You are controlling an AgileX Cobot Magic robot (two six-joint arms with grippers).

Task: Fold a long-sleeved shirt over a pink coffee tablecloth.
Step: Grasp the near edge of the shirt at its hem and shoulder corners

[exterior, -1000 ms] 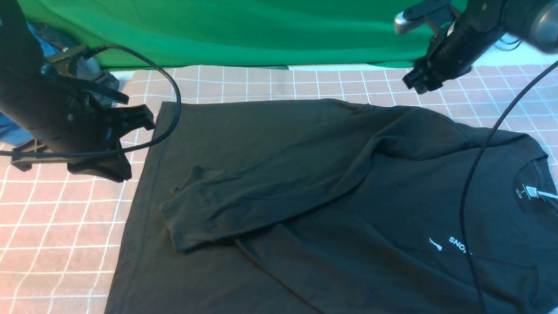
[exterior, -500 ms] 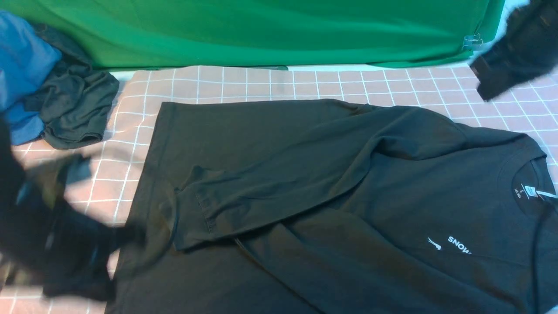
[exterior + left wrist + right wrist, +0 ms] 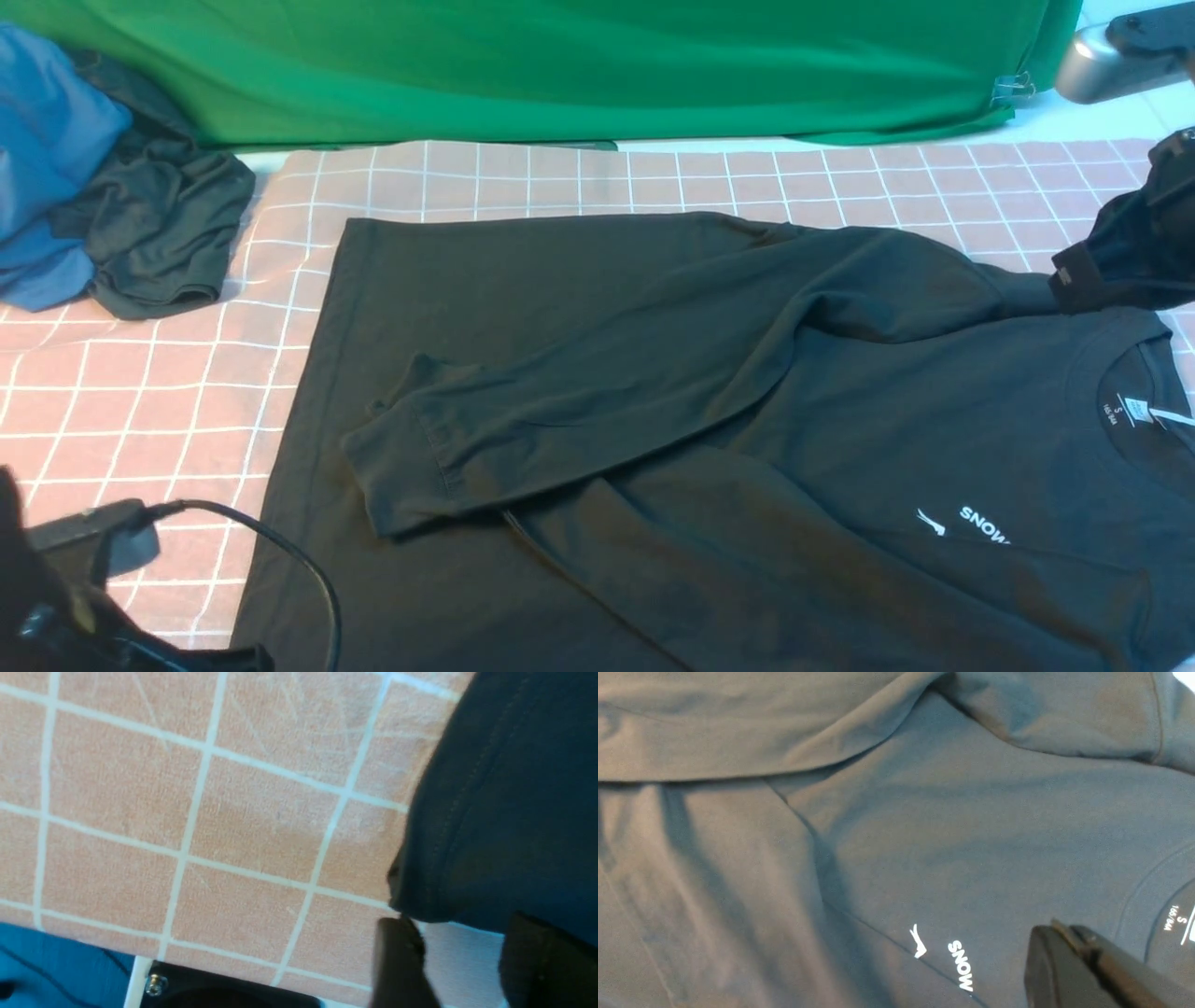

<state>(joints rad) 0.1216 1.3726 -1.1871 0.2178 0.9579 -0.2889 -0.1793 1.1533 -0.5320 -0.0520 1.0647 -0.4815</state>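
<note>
The black long-sleeved shirt (image 3: 709,420) lies flat on the pink coffee tablecloth (image 3: 140,392), collar to the right, with one sleeve (image 3: 560,411) folded across its body. The white print (image 3: 959,963) and the neck label (image 3: 1137,411) face up. My left gripper (image 3: 467,956) is open, low at the near left. Its fingers (image 3: 397,961) stand just short of the shirt's hem corner (image 3: 467,858), with nothing between them. My right gripper (image 3: 1069,952) is shut and empty, above the chest near the collar. It shows at the right edge, by the far shoulder (image 3: 1083,275).
A blue garment (image 3: 47,159) and a smaller dark grey-green garment (image 3: 159,233) are heaped at the back left. A plain green cloth (image 3: 560,65) hangs along the back. The left arm's cable (image 3: 289,560) loops over the shirt's near left edge.
My left arm has swung from the far left down to the near left corner. My right arm has come up from the back to the shirt's far shoulder at the right edge.
</note>
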